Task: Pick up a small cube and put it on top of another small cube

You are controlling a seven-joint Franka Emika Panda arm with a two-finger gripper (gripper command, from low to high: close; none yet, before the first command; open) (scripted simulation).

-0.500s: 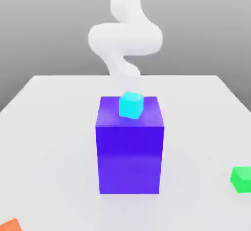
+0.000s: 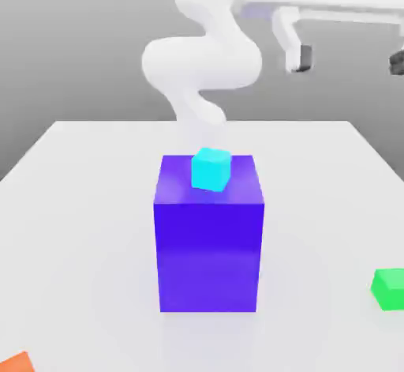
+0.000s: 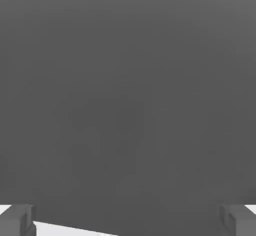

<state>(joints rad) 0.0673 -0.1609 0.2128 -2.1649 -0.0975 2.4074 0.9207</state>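
The gripper point(image 2: 349, 58) is hanging high above the table point(image 2: 79, 204) with fingers spread wide, gripping nothing. The small green cube point(image 2: 388, 288) is sitting on the table at the exterior view's right, well apart from the blue-purple block point(image 2: 209, 260) carrying the cyan cube point(image 2: 211, 168).

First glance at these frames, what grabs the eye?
The big blue-purple block standing mid-table, with a cyan small cube sitting on its top face. Above it, the white arm curls up behind the block, and the gripper hangs open high at the exterior view's upper right, holding nothing. The small green cube lies on the table near the exterior view's right edge, and an orange small cube peeks in at the lower left corner.
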